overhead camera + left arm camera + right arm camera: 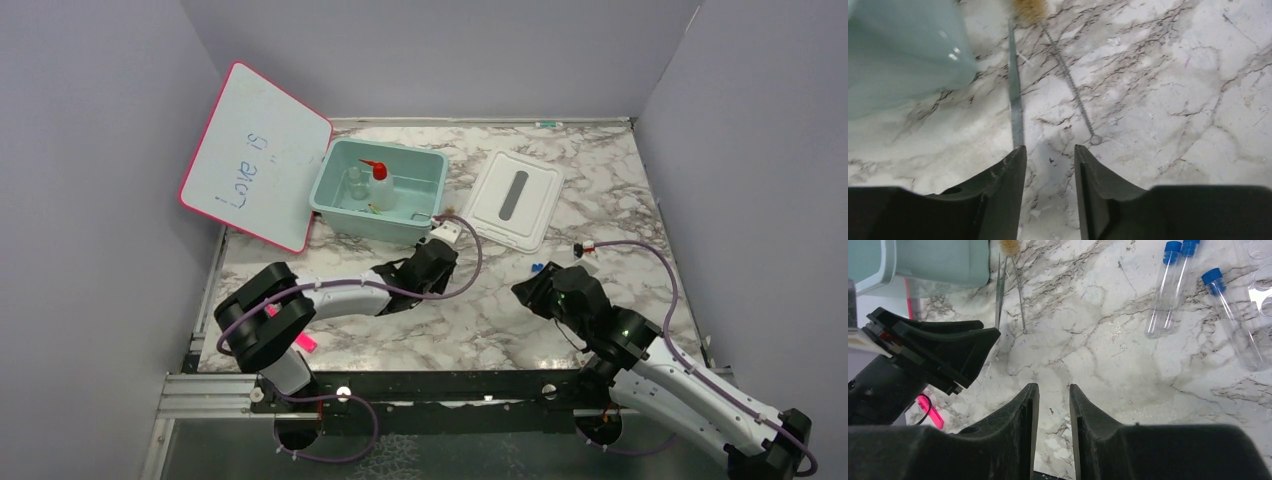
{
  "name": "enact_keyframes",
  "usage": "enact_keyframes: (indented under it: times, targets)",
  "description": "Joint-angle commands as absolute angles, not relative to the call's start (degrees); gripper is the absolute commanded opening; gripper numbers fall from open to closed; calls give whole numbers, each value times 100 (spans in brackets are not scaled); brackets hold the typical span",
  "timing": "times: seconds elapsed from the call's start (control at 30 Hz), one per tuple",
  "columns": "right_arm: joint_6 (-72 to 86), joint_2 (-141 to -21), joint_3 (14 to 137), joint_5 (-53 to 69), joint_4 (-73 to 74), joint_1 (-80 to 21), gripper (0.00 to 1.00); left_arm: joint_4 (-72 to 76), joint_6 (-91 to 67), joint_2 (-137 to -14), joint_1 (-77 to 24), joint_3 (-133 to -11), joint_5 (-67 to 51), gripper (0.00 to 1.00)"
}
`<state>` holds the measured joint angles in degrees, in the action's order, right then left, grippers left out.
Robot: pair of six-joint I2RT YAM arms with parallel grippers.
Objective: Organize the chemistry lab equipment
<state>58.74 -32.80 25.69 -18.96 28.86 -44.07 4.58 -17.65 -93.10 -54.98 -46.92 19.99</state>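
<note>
A teal bin (335, 195) at the back holds a clear squeeze bottle (379, 186) with a red nozzle and small vials (355, 180). By the bin's corner (903, 55) lie a thin metal tool (1015, 100) and a wire brush (1068, 85). My left gripper (1049, 150) is open over bare marble, its left fingertip at the metal tool's near end, nothing between the fingers. Clear tubes with blue caps (1168, 285) lie on the marble, off to the far right of my right gripper (1054, 387), which is open and empty. In the top view, the left gripper (440, 248) is near the bin and the right gripper (530, 290) mid-table.
A white lid (515, 198) lies right of the bin. A pink-edged whiteboard (255, 155) leans on the left wall. A pink marker (300, 340) lies by the left arm's base. Grey walls close three sides.
</note>
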Motion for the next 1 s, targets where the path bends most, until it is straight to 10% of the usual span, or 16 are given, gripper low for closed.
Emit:
enact_keyframes:
  times: [0.0,0.57,0.97]
  targets:
    - [5700,-3380,2438,-1866,2484,-4403,33,958,-2064,-8757,-5495,-4127,2626,49]
    - [5422,-4913,2427,-1304,1422,-4403,34,3975,-2426,-9363,-4908,-3206,2099,61]
    - [5458,-4789,2360,-1316,1602,-4404,33,4834,-2467,-10224,-5178,-3169,2111,45]
